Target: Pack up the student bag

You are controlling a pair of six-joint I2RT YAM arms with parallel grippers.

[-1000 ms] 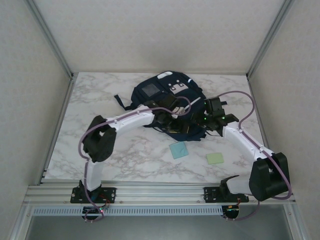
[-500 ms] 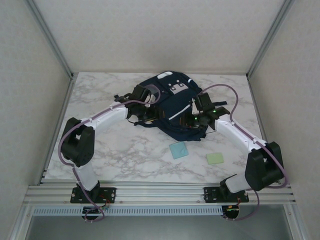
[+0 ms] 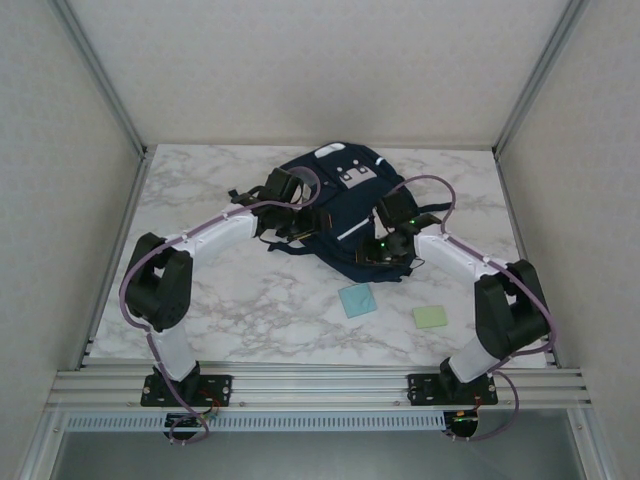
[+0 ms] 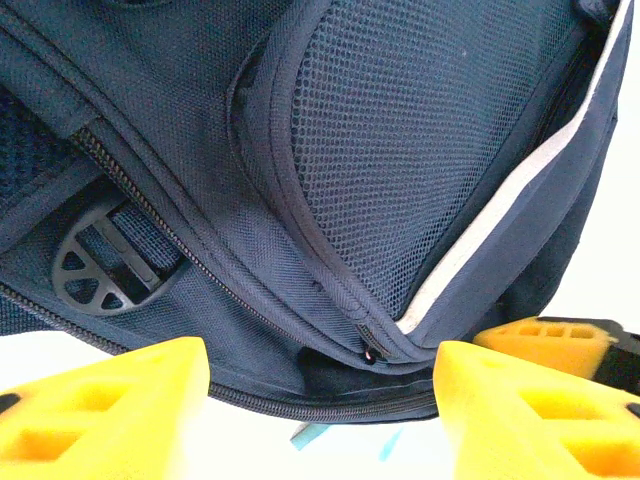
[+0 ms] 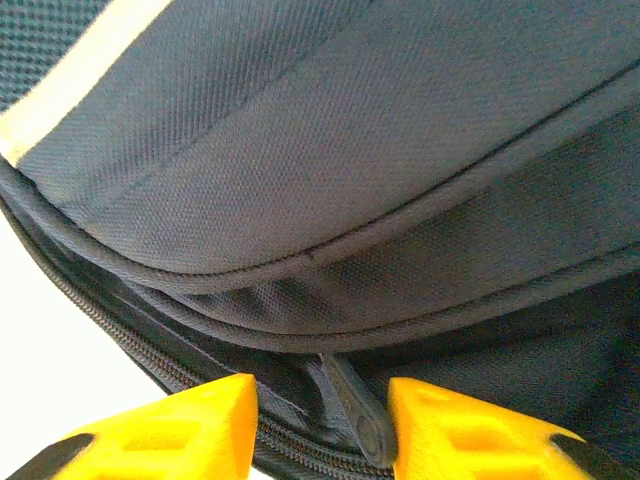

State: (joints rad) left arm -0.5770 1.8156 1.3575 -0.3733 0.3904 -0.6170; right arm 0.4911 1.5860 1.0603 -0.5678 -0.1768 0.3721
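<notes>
Right wrist: right fingers [image 5: 190, 420] apart astride student bag [image 5: 350, 150] zipper pull [image 5: 355, 415]; left fingers [image 4: 110, 395] apart.

Left end effector [image 4: 320, 405], right one [image 5: 322, 425] parted

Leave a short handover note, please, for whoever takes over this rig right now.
Left claw: open, at the student bag's edge, facing its mesh pocket.
Right claw: open around a zipper pull, not yet closed on it.
The bag lies far-centre on the table; teal pad and green pad lie in front of it.
Done: nothing visibly packed.
Left: probably unzip, then load both pads.
</notes>
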